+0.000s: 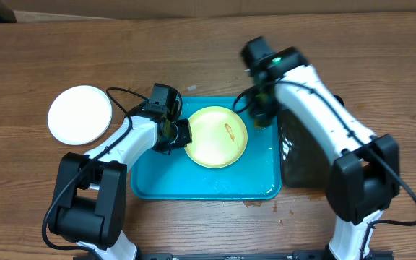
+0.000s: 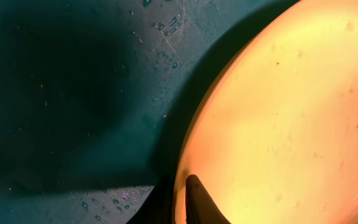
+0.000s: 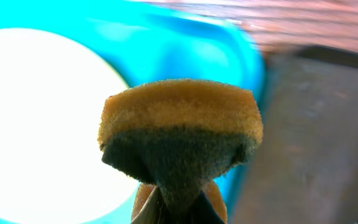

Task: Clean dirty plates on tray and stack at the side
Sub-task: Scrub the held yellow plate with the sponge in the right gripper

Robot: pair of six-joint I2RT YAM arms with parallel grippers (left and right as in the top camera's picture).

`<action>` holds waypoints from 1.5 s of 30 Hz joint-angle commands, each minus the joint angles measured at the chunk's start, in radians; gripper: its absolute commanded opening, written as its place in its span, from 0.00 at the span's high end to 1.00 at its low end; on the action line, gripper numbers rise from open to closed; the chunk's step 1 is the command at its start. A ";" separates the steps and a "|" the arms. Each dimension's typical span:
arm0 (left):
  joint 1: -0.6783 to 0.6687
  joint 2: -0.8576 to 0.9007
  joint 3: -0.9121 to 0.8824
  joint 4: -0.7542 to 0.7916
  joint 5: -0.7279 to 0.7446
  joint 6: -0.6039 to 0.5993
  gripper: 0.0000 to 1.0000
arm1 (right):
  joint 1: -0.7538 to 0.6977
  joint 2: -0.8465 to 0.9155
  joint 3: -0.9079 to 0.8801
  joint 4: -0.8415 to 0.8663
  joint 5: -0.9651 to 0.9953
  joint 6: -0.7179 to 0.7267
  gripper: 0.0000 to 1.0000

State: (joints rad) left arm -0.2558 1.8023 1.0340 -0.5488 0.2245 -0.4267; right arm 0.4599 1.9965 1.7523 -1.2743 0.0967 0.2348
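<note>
At the overhead frame's centre, the yellow plate (image 1: 215,141) lies on the turquoise tray (image 1: 157,180), left gripper (image 1: 181,135) pinching its left rim; the right gripper (image 1: 261,115) clamps a sponge (image 3: 179,124) at its upper-right edge. Scrubbing could slide the plate from that thin pinch on the wet tray. 1 white plate (image 1: 80,114) sits upper left on the wooden table (image 1: 193,58).

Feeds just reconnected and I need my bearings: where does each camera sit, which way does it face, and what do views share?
Overhead: fixed above the table, looking down on the turquoise tray, the yellow plate and a white plate; both arms show.
Left wrist: on the left gripper, facing along its fingers at the yellow plate's rim pinched between them; only fingertips show.
Right wrist: on the right gripper, looking past its fingertips and pinched sponge toward the black tray.
Shared: all three show the yellow plate and turquoise tray.
</note>
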 commanded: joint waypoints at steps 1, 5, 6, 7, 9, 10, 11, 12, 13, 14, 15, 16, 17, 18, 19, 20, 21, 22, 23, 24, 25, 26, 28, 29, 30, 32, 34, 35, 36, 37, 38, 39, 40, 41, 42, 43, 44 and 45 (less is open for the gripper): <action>-0.006 0.015 0.003 0.004 0.013 0.001 0.88 | 0.087 -0.007 0.021 0.039 0.029 0.034 0.96; -0.006 0.015 0.003 0.004 0.013 0.001 0.88 | 0.158 0.040 0.021 0.051 0.158 0.111 0.96; -0.006 0.015 0.003 0.004 0.013 0.001 0.88 | 0.171 0.052 0.021 0.055 0.166 0.111 0.96; -0.006 0.015 0.003 0.004 0.013 0.001 0.88 | 0.188 0.071 0.021 0.064 0.175 0.111 0.96; -0.006 0.015 0.003 0.003 0.013 0.001 0.89 | 0.207 0.097 0.021 0.077 0.186 0.111 0.96; -0.006 0.015 0.003 0.003 0.013 0.001 0.90 | 0.216 0.113 0.021 0.085 0.201 0.111 0.96; -0.006 0.015 0.003 0.003 0.013 0.001 0.91 | 0.223 0.129 0.021 0.090 0.221 0.112 0.96; -0.006 0.015 0.003 0.003 0.013 0.001 0.92 | 0.227 0.143 0.021 0.093 0.247 0.122 0.96; -0.006 0.015 0.003 0.003 0.013 0.001 0.93 | 0.228 0.153 0.021 0.093 0.268 0.135 0.96; -0.006 0.015 0.003 0.003 0.013 0.001 0.94 | 0.228 0.174 0.021 0.098 0.282 0.137 0.96; -0.006 0.015 0.003 0.003 0.013 0.001 0.96 | 0.228 0.180 0.021 0.103 0.279 0.137 0.96; -0.006 0.015 0.003 0.003 0.013 0.001 0.96 | 0.227 0.192 0.021 0.109 0.275 0.137 0.96; -0.006 0.015 0.003 0.003 0.013 0.001 0.96 | 0.227 0.202 0.020 0.115 0.270 0.137 0.96; -0.006 0.015 0.003 0.003 0.013 0.001 0.96 | 0.227 0.208 0.020 0.118 0.269 0.137 0.96; -0.006 0.015 0.003 0.003 0.013 0.001 0.96 | 0.227 0.219 0.019 0.121 0.269 0.137 0.96; -0.006 0.015 0.003 0.003 0.013 0.001 0.96 | 0.227 0.228 0.018 0.122 0.268 0.138 0.96; -0.006 0.015 0.003 0.003 0.013 0.001 0.96 | 0.227 0.237 0.017 0.124 0.267 0.142 0.96; -0.006 0.015 0.003 0.003 0.013 0.001 0.96 | 0.227 0.242 0.013 0.127 0.261 0.142 0.96; -0.006 0.015 0.003 0.003 0.013 0.001 0.96 | 0.227 0.253 0.008 0.134 0.253 0.141 0.96; -0.006 0.015 0.003 0.003 0.013 0.001 0.96 | 0.227 0.256 0.002 0.140 0.238 0.141 0.96; -0.006 0.015 0.003 0.003 0.013 0.001 0.96 | 0.225 0.265 -0.005 0.149 0.216 0.140 0.96; -0.006 0.015 0.003 0.003 0.013 0.001 0.96 | 0.224 0.269 -0.009 0.153 0.195 0.138 0.96; -0.006 0.015 0.003 0.003 0.013 0.001 0.96 | 0.218 0.282 -0.013 0.157 0.132 0.124 0.96; -0.006 0.015 0.003 0.003 0.013 0.001 0.96 | 0.213 0.286 -0.013 0.158 0.102 0.123 0.96; -0.006 0.015 0.003 0.003 0.013 0.001 0.96 | 0.206 0.291 -0.013 0.161 0.056 0.106 0.96; -0.006 0.015 0.003 0.003 0.013 0.001 0.96 | 0.192 0.299 -0.013 0.167 -0.023 0.087 0.96; -0.006 0.015 0.003 0.003 0.013 0.001 0.96 | 0.175 0.301 -0.013 0.167 -0.106 0.071 0.96; -0.006 0.015 0.003 0.003 0.013 0.001 0.96 | 0.165 0.301 -0.013 0.166 -0.146 0.071 0.96; -0.006 0.015 0.003 0.003 0.013 0.001 0.96 | 0.156 0.301 -0.013 0.166 -0.185 0.071 0.96; -0.006 0.015 0.003 0.003 0.013 0.001 0.96 | 0.147 0.301 -0.013 0.166 -0.225 0.064 0.96; -0.006 0.015 0.003 0.003 0.013 0.001 0.96 | 0.137 0.301 -0.013 0.166 -0.285 0.044 0.96; -0.006 0.015 0.003 0.003 0.013 0.001 0.96 | 0.129 0.301 -0.013 0.166 -0.333 0.032 0.96; -0.006 0.015 0.003 0.004 0.013 0.001 0.96 | 0.122 0.301 -0.013 0.166 -0.373 0.022 0.96; -0.006 0.015 0.003 0.004 0.013 0.001 0.96 | 0.116 0.301 -0.013 0.166 -0.402 0.023 0.96; -0.006 0.015 0.003 0.004 0.013 0.001 0.96 | 0.112 0.301 -0.013 0.167 -0.428 0.023 0.96; -0.006 0.015 0.003 0.004 0.013 0.001 0.96 | 0.109 0.301 -0.013 0.167 -0.446 0.023 0.96; -0.006 0.015 0.003 0.004 0.013 0.001 0.96 | 0.108 0.301 -0.013 0.168 -0.460 0.023 0.96; -0.006 0.015 0.003 0.004 0.013 0.001 0.96 | 0.108 0.301 -0.013 0.169 -0.471 0.023 0.96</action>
State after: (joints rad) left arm -0.2554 1.8023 1.0340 -0.5510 0.2211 -0.4267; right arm 0.5430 2.2547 1.7596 -1.1107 -0.1810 0.2764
